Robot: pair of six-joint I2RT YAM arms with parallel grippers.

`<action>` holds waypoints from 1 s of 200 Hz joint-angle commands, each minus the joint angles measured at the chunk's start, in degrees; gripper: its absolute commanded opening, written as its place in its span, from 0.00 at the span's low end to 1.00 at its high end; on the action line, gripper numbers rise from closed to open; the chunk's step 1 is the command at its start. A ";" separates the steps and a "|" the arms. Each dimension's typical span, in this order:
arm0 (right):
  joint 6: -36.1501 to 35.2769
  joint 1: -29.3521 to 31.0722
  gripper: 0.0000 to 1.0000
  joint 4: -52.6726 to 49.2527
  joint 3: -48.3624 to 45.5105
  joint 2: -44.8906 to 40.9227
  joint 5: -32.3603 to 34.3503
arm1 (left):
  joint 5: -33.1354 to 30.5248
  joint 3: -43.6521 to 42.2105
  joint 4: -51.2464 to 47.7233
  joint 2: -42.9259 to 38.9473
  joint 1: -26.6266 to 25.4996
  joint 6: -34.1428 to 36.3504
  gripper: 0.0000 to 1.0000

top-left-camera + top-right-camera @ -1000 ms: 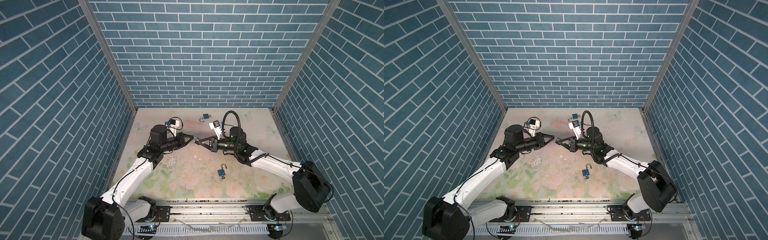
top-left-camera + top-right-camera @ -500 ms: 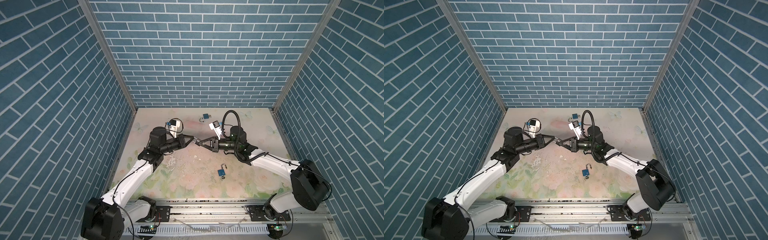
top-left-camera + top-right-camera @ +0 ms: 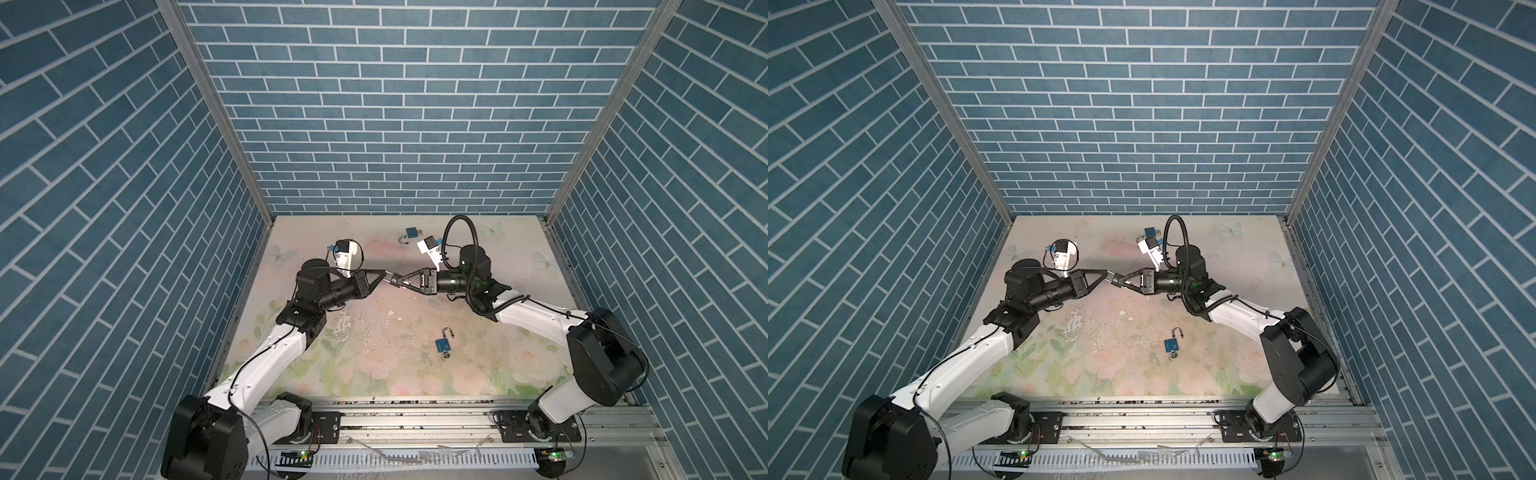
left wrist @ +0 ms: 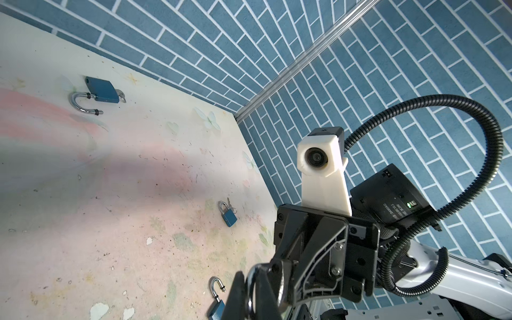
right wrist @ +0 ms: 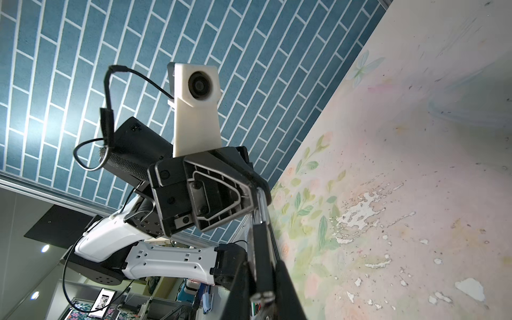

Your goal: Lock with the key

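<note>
Both grippers meet tip to tip above the middle of the table. My right gripper [image 3: 402, 284] [image 3: 1122, 283] [image 5: 263, 263] is shut on a padlock's dark body [image 5: 260, 243], seen edge-on between its fingers. The padlock's silver shackle [image 5: 260, 206] [image 4: 250, 279] runs across to my left gripper [image 3: 388, 277] [image 3: 1108, 276] [image 4: 250, 277], which is shut on that loop. A small metal piece [image 5: 262, 297] sits at the body's other end; I cannot tell whether it is the key.
Another blue padlock [image 3: 443, 345] [image 3: 1172, 344] [image 4: 217, 303] lies front of centre, shackle open and key in. One with an open shackle [image 3: 410, 233] [image 4: 101, 90] lies near the back wall. A shut one [image 4: 228, 215] lies toward the right wall. Brick walls enclose the floral table [image 3: 374, 365].
The left arm has shifted very slightly. Both grippers stay tip to tip with their grips unchanged.
</note>
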 commanded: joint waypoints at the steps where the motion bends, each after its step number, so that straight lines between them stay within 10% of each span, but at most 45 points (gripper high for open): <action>1: 4.41 -1.97 0.00 -3.46 2.55 2.05 7.21 | 6.46 -0.59 6.20 0.74 -0.79 1.22 0.00; 200: 3.63 -9.95 0.00 -4.95 -1.68 -5.54 -0.74 | 15.51 2.69 31.41 12.77 -9.61 -5.74 0.00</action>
